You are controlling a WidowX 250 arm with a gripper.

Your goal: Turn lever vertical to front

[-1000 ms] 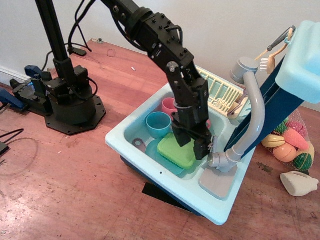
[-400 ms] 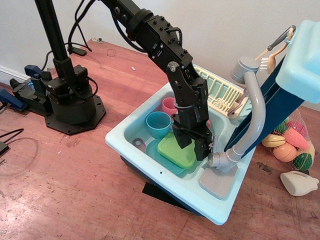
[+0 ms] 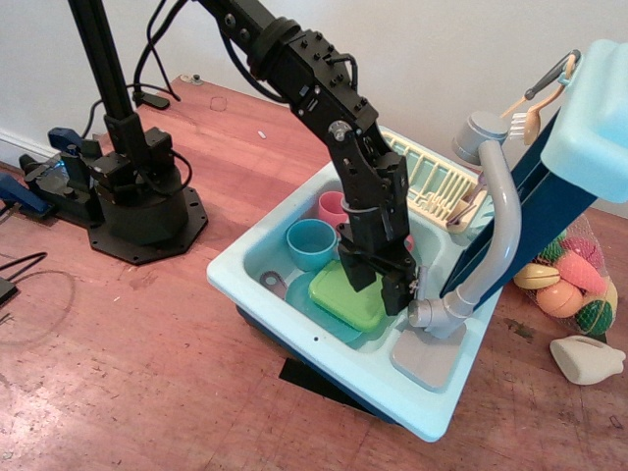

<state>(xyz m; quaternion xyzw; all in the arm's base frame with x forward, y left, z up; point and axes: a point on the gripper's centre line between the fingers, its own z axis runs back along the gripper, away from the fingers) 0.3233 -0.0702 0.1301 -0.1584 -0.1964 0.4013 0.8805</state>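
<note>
Black arm [image 3: 324, 108] bent steeply down — fingers [image 3: 394, 290] pointing downward.

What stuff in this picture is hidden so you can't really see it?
- The lever: only a sliver shows beside the gripper; its angle is too small to tell.
- Gripper jaws: the black body hides whether they are open or shut.
- The green plate: partly covered by the gripper.
- The pink cup: half behind the arm.

Reddish wooden table [image 3: 147, 363], toy sink [image 3: 294, 339], arm base [image 3: 137, 211], white bottle [image 3: 587, 358]
</note>
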